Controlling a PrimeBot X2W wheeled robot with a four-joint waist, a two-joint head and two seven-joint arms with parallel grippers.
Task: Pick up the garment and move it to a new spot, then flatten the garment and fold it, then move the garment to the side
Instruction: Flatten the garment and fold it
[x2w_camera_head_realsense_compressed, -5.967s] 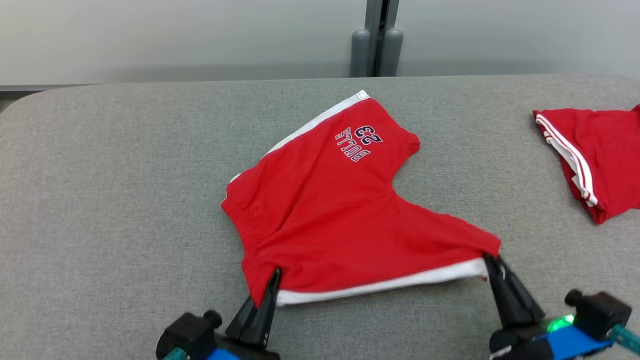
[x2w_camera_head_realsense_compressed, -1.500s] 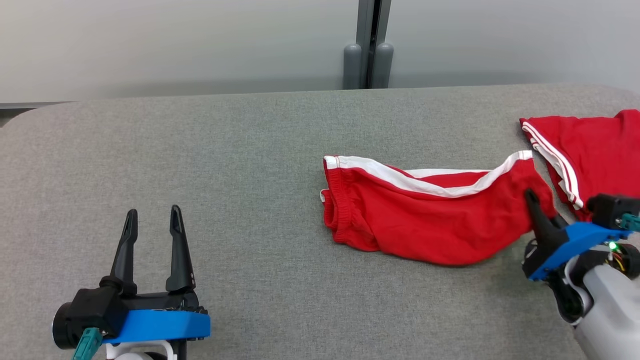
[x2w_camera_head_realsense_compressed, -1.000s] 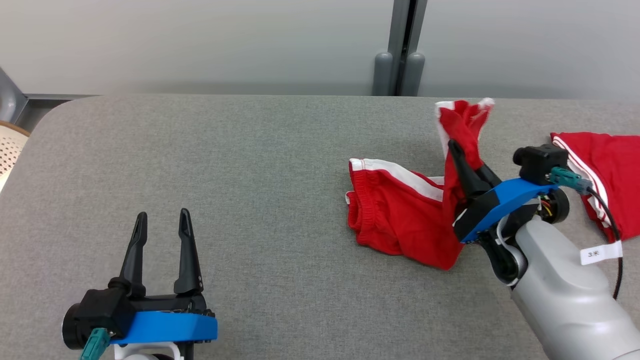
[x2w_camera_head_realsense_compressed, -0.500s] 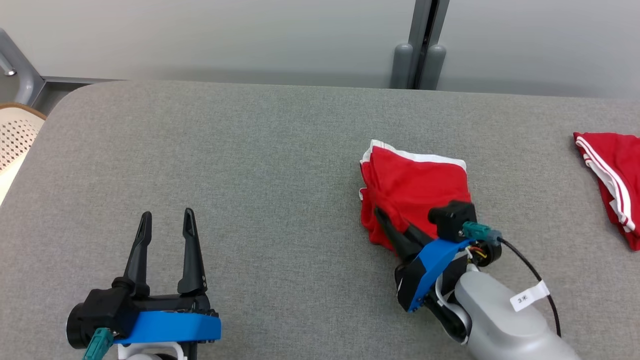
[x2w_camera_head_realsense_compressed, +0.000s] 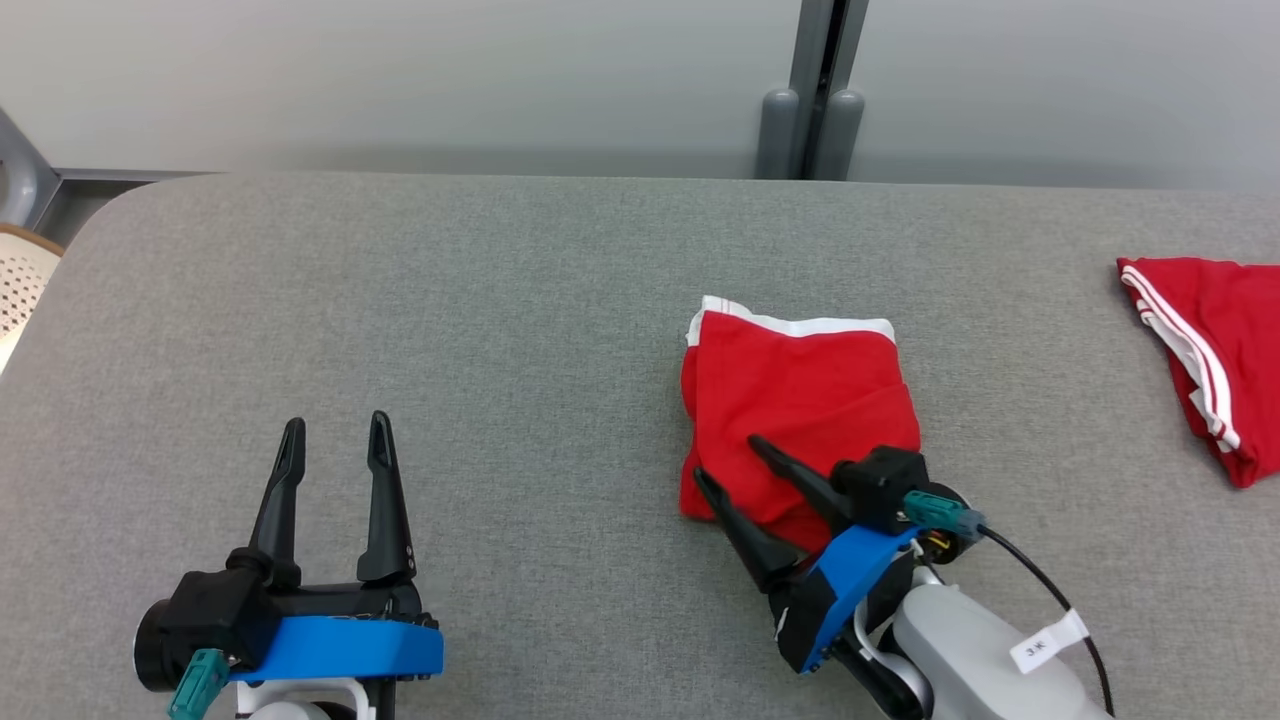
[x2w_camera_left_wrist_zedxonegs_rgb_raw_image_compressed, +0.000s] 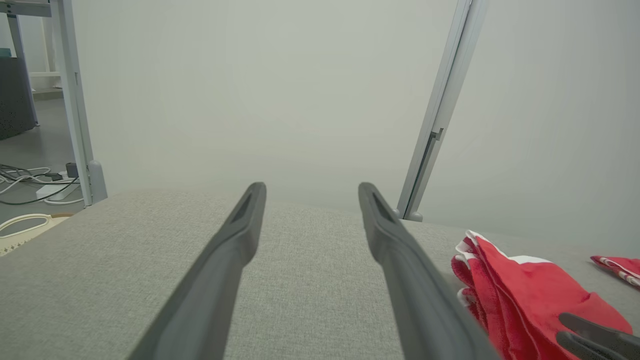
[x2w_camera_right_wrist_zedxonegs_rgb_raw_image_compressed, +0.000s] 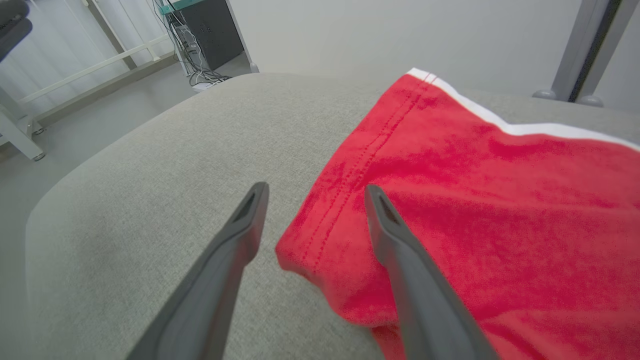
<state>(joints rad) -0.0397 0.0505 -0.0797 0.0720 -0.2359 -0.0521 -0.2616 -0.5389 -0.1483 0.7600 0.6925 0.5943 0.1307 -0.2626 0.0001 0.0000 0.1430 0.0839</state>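
The garment lies folded into a compact red block with a white band along its far edge, right of centre in the head view on the grey table. So the fold looks done, and the step in hand is likely the last one: letting go of the cloth. The right gripper sits at the block's lower-left corner with its jaws spread and nothing held. One finger lies over the red cloth and the other over bare table just beside it, so the corner falls between them. From the right wrist view I cannot tell whether either finger actually touches the fabric. The left gripper is at the lower left of the frame, well apart from the garment, jaws likewise spread and empty. Moving it later would call for a pinch that takes every layer at that corner or edge, or the fold may fall open when dragged. A second red piece at the right edge narrows the room on that side.
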